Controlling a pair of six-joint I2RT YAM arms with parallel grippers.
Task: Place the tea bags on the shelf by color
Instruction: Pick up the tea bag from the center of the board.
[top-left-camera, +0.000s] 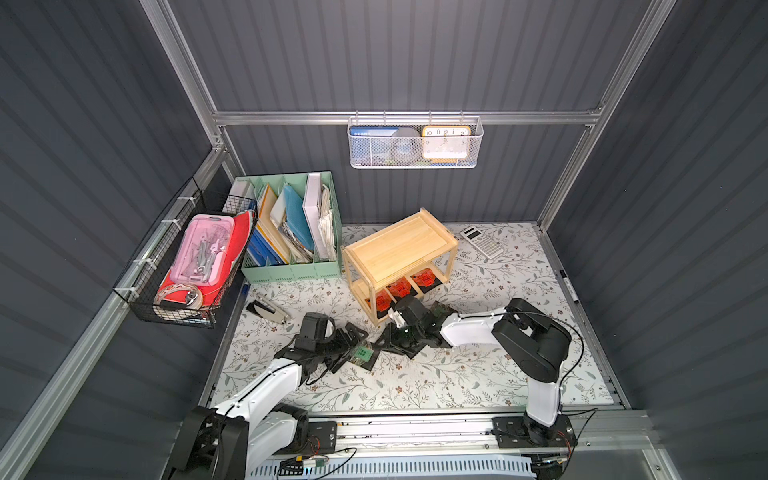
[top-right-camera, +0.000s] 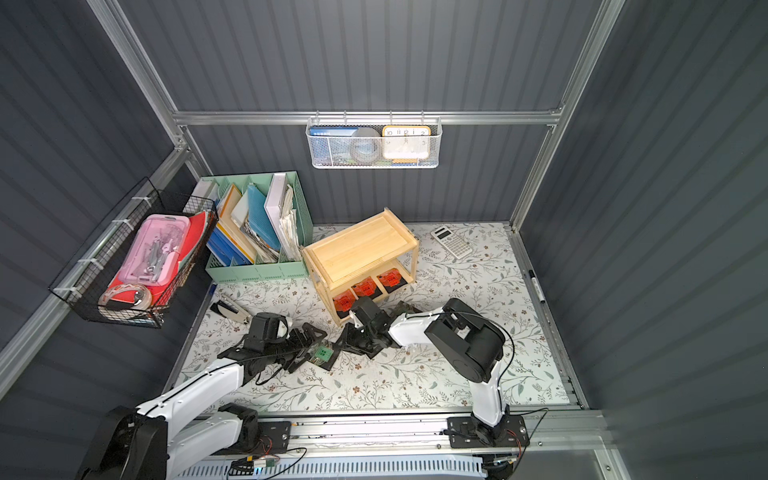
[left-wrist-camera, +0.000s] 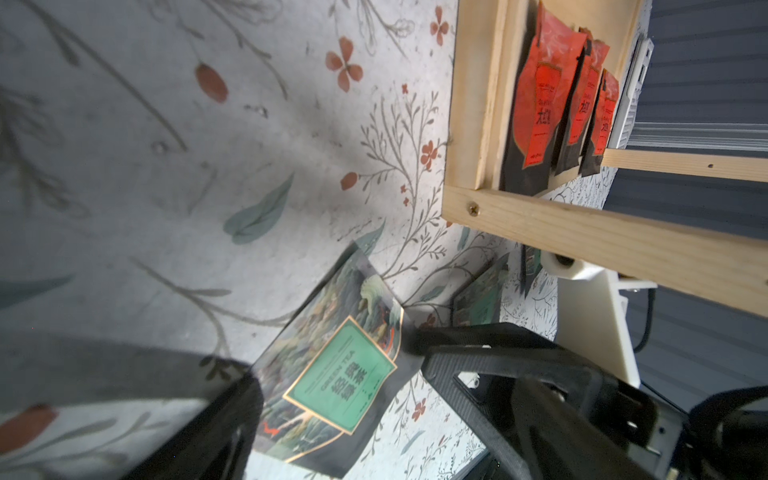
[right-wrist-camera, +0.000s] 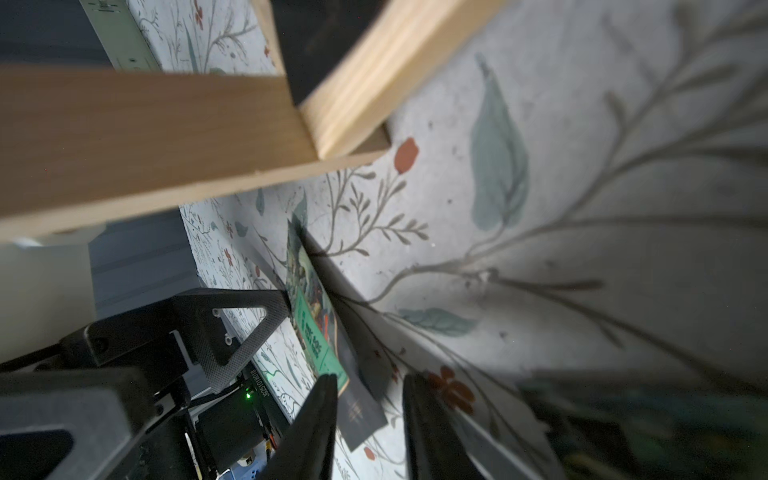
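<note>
A green-labelled tea bag (left-wrist-camera: 345, 374) rests on the floral mat, in front of the shelf (top-left-camera: 399, 245). My left gripper (left-wrist-camera: 332, 365) is open around it. My right gripper (right-wrist-camera: 370, 380) is closing, its jaws on either side of the bag's dark lower corner (right-wrist-camera: 361, 411). In both top views the two grippers (top-left-camera: 357, 345) (top-left-camera: 384, 338) meet at that bag (top-left-camera: 363, 353). Three orange-labelled tea bags (top-left-camera: 400, 288) (left-wrist-camera: 540, 95) stand in the shelf's lower tier; the top tier is bare. A second green bag (left-wrist-camera: 482, 295) lies on the mat by the shelf's foot.
A mint-green file organizer (top-left-camera: 291, 232) stands left of the shelf, with a stapler (top-left-camera: 268, 309) in front of it. A calculator (top-left-camera: 482, 242) lies behind the shelf on the right and a marker (top-left-camera: 569, 286) at the mat's right edge. A black wire basket (top-left-camera: 187, 266) hangs on the left wall.
</note>
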